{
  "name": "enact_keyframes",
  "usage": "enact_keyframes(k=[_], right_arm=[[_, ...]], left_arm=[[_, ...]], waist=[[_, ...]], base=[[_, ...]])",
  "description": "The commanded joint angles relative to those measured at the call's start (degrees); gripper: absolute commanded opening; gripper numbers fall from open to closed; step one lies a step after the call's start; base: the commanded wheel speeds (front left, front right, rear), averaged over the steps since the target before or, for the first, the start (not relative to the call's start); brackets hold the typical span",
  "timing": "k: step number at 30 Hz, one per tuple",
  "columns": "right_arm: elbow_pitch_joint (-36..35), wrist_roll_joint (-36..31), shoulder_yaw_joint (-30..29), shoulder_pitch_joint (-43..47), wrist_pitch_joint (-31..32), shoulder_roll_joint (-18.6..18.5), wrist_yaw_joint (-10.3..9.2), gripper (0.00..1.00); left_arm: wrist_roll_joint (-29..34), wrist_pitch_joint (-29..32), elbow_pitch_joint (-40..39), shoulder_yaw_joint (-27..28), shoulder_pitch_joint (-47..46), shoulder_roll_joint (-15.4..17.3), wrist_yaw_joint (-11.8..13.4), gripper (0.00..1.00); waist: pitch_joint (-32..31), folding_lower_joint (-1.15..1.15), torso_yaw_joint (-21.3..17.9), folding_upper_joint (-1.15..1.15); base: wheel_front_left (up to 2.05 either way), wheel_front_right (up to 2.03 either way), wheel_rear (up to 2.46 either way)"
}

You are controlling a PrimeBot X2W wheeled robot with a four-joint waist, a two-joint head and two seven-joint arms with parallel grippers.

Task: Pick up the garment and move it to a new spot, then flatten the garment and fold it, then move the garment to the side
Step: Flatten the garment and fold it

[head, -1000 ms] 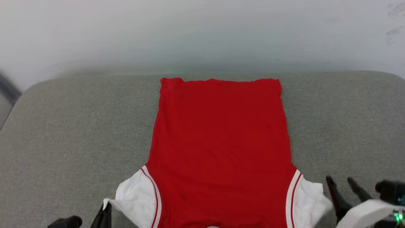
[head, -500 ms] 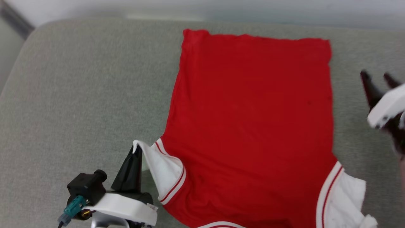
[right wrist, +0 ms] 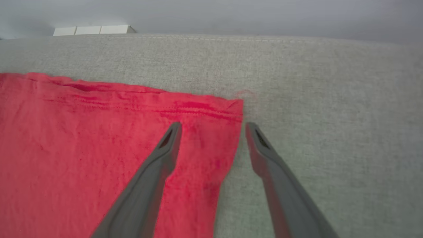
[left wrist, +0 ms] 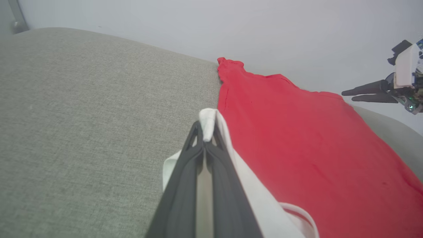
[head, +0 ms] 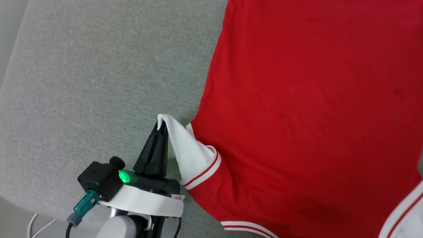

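Grippers number two: the left gripper (head: 162,127) is clamped tight on the edge of one white sleeve (head: 190,150), raising it into a peak off the grey cushion (head: 99,82). The right gripper (right wrist: 214,127) hovers holding nothing, its two fingers (right wrist: 158,158) spread wide near the far hem corner, one over red cloth and one over cushion. One garment (head: 297,115) lies spread on that cushion, plain red side up, and its second white sleeve (head: 408,224) shows at the head view's lower right corner.
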Motion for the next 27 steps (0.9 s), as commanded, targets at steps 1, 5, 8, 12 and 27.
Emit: enact_keyframes(k=[1,5,8,12,27], right_arm=[[0.9,-1.1,-0.3,-1.4,1.0,0.3,-0.02,1.0],[4.9,-4.1,-2.5,-1.6,4.7,1.4,-0.02,1.0],[9.1,-6.4,-5.8,0.6,9.6,2.9,-0.05,1.0],[10.7,-8.9,-7.9,2.1,12.2,3.7,-0.06,0.92],[3.5,-9.9,-5.4,5.2,4.1,1.9,-0.04,0.0]], left_arm=[[0.5,-0.3,-0.4,-0.1,-1.0,-0.4,-0.4,0.0],[0.6,-0.7,-0.6,0.1,-1.3,-0.8,-1.1,0.0],[0.7,-0.7,-0.4,0.4,-1.0,-1.0,-1.3,0.0],[0.8,-0.8,-0.2,0.6,-0.7,-1.2,-1.6,0.0],[-0.3,0.2,5.4,2.6,2.1,0.4,-0.5,0.0]], waist=[[2.7,-0.02,2.2,0.0],[3.9,-0.02,2.8,0.0],[4.1,-0.02,2.9,0.0],[3.9,-0.02,3.0,0.0],[-9.4,-0.02,-0.7,0.0]], base=[[0.0,0.0,0.0],[0.0,0.0,0.0],[0.0,0.0,0.0],[0.0,0.0,0.0],[0.0,0.0,0.0]])
